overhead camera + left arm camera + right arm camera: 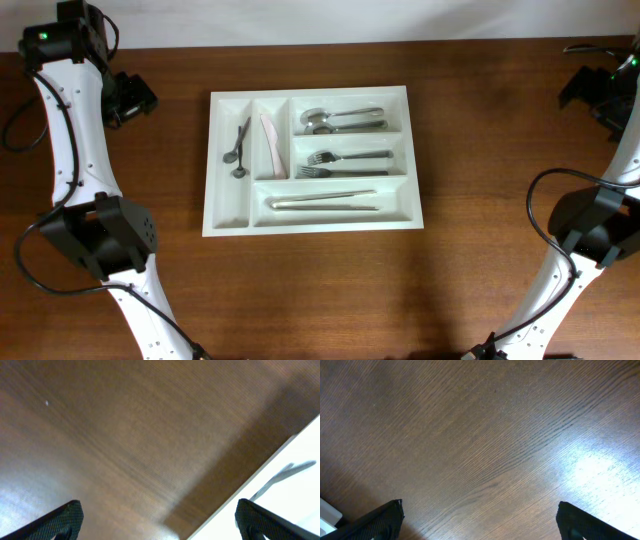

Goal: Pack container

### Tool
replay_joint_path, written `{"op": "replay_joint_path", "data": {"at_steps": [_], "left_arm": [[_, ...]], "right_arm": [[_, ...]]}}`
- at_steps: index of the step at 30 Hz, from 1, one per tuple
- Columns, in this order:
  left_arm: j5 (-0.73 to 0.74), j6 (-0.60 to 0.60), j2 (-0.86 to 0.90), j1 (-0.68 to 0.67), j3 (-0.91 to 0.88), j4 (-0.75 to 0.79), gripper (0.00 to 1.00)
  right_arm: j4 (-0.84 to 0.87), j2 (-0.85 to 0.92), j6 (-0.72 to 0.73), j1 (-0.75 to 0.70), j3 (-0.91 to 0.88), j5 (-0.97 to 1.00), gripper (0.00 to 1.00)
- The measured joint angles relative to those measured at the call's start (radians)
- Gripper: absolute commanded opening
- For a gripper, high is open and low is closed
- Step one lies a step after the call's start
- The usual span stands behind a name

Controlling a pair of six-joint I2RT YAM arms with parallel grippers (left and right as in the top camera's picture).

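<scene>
At the middle of the dark brown wooden table (500, 120) we see the large white rectangular plastic cutlery tray (228, 205). Its metal spoons (340, 120) and forks (345, 163) lie sorted by kind in separate compartments, so packing looks finished to us. Our left gripper (160, 517) and right gripper (480, 517) hover over bare wood at opposite sides, jaws spread wide and empty, likely parked clear of the tray.

Robot lab bench: cabled left arm (70, 150) and right arm (598, 225) at a wooden table (480, 120).
</scene>
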Motion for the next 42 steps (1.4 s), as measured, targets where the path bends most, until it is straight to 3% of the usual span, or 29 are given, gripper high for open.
{"op": "replay_joint_path", "data": {"at_steps": [6, 42], "left_arm": [[0.003, 0.0, 0.0, 0.0, 0.0, -0.055, 0.99], [0.003, 0.0, 0.0, 0.0, 0.0, -0.055, 0.99]], "right_arm": [[0.0, 0.0, 0.0, 0.0, 0.0, 0.0, 0.99], [0.0, 0.0, -0.001, 0.0, 0.0, 0.0, 0.99]]}}
